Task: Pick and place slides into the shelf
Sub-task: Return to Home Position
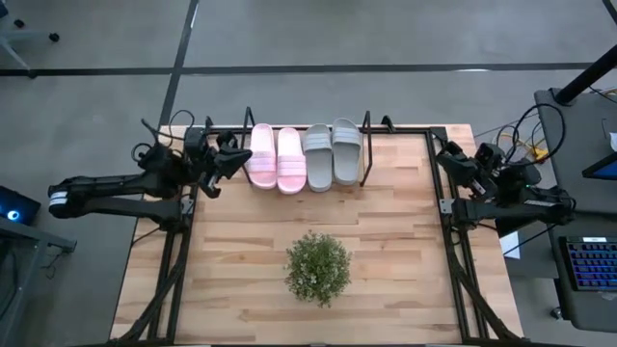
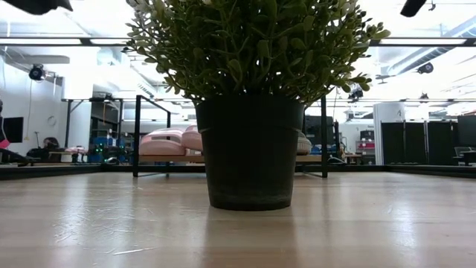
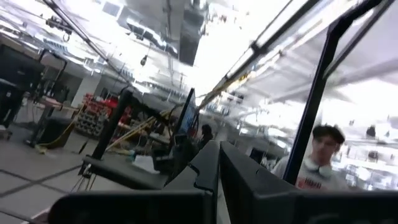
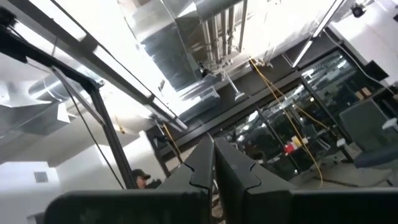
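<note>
**Item 1, slides.** All four stood on the shelf [image 1: 366,146] at the far edge of the desk [image 1: 386,241], side by side and touching. The two pink slides [image 1: 275,157] took the shelf's left half and the two grey slides [image 1: 333,152] its right. Each had its long axis running from the desk's far edge toward the near edge, square to the shelf's length. The pink slides' toes pointed toward the near edge, the grey slides' toward the far edge. None lay loose on the desk.

**Item 2, left tool [image 1: 224,160].** It hung at the far-left corner, just beside the shelf's left end, with the outer pink slide close by on the side toward the desk's middle. Its fingers [image 3: 205,168] were pressed together on nothing.

**Item 3, right tool [image 1: 449,154].** It sat at the desk's right edge, apart from the shelf's right end. Its fingers [image 4: 200,163] were likewise together and empty.

**Item 4, plant [image 1: 317,268].** It stood near the desk's near edge, about midway along it and well apart from the shelf.

**Note on the coming move.** The placing looked complete, with only the withdrawal of the arms remaining. The left tool was the nearer to the row. Since the slides and a black shelf rail lay toward the desk's middle, its clear path probably ran outward toward the left edge, away from the outer pink slide. The right tool had open desk between it and the grey slides.
</note>
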